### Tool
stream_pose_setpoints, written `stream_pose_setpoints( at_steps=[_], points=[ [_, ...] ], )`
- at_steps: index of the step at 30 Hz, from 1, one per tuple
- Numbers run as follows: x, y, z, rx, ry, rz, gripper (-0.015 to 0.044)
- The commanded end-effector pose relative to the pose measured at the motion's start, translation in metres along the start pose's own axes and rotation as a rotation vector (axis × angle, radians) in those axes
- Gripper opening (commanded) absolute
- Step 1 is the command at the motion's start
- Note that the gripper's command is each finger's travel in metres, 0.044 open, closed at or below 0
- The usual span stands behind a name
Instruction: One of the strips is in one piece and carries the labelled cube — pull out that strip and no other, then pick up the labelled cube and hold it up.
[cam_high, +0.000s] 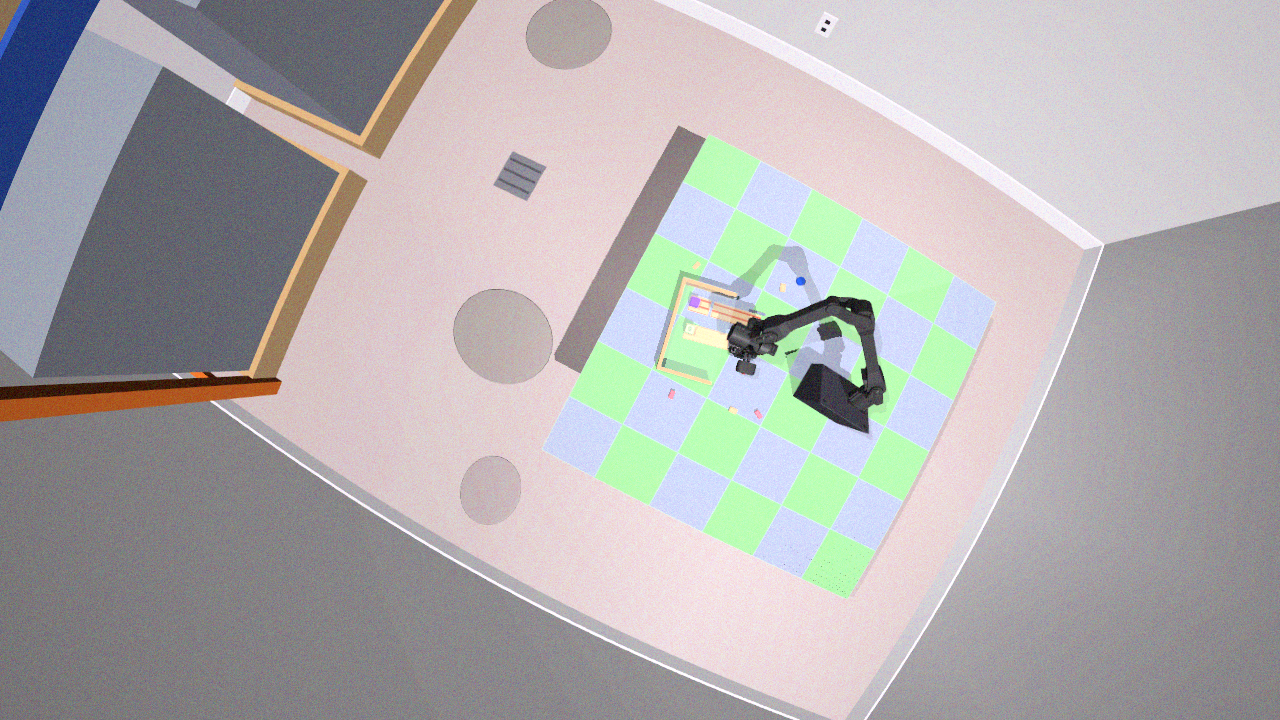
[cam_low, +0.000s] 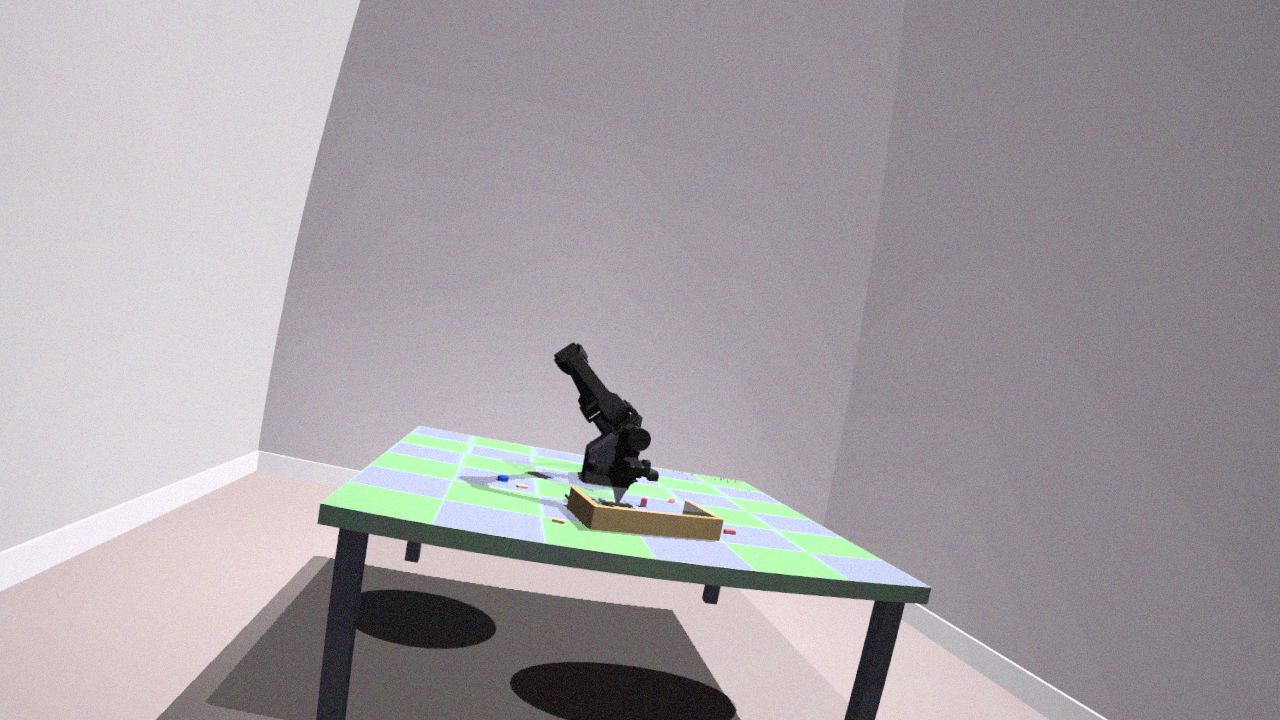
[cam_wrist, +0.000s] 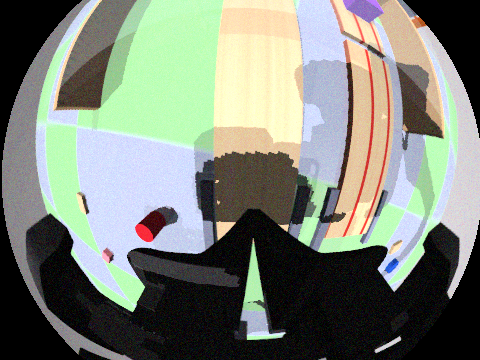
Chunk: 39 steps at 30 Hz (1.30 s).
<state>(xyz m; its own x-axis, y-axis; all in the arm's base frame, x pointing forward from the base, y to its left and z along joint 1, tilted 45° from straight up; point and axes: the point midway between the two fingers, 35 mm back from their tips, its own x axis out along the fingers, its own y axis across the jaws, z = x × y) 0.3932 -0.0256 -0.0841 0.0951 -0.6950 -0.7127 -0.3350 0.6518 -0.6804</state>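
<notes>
The plain pale strip (cam_high: 711, 339) (cam_wrist: 257, 75) shows no gap. The pale labelled cube (cam_high: 689, 328) stands on its far end, out of the wrist view. The red-striped strip (cam_wrist: 361, 100) lies to its right in the wrist view, with a gap across it near the far end. A purple cube (cam_high: 694, 302) (cam_wrist: 365, 8) sits on its far piece. My gripper (cam_wrist: 252, 214) (cam_low: 619, 501) is shut and empty, its fingertips together over the near end of the plain strip. The wrist hides the tips in the top view.
A wooden wall (cam_high: 673, 322) (cam_low: 653, 522) encloses the far end and both sides of the strips. Dark guides (cam_wrist: 207, 200) flank their near ends. A red cylinder (cam_wrist: 151, 226) (cam_low: 643, 502) stands left of the plain strip. A blue piece (cam_high: 800, 281) (cam_wrist: 391, 266) lies farther right.
</notes>
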Motion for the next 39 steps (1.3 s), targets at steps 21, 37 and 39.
stream_pose_setpoints(
  at_steps=[21, 37, 39],
  points=[
    [0.0020, -0.0004, -0.0005, -0.004, 0.001, -0.005, 0.0000],
    [0.0036, -0.0005, -0.0001, -0.004, 0.001, -0.005, 0.0000],
    [0.0038, -0.0005, -0.0001, -0.004, 0.001, -0.005, 0.0000]
  ],
)
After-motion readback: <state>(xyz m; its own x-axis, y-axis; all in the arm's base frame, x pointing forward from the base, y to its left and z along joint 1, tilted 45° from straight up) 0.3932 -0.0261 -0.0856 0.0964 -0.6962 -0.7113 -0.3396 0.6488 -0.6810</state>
